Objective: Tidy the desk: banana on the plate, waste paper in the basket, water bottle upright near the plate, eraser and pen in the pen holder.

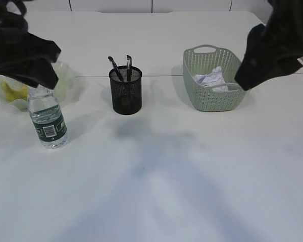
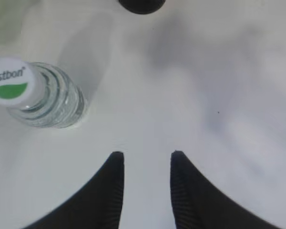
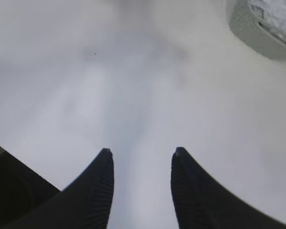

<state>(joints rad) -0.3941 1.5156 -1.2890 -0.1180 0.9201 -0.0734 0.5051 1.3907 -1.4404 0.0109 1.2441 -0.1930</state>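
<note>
Pen holder (image 1: 125, 91) taken as landmark, standing mid-desk (image 1: 182, 171); two pens (image 1: 122, 68) seen upright inside. Water bottle (image 1: 47, 118) stood upright left of holder, just in front of plate (image 1: 65, 80). Banana (image 1: 12, 93) partly seen on plate, behind bottle. Basket (image 1: 212, 78) placed right of holder, crumpled waste paper (image 1: 212, 79) inside. Eraser not made out. Left gripper (image 2: 146, 160) released, jaws parted over bare desk beside bottle, nothing held. Right gripper (image 3: 141, 157) parted, nothing gripped, basket off to one side.
</note>
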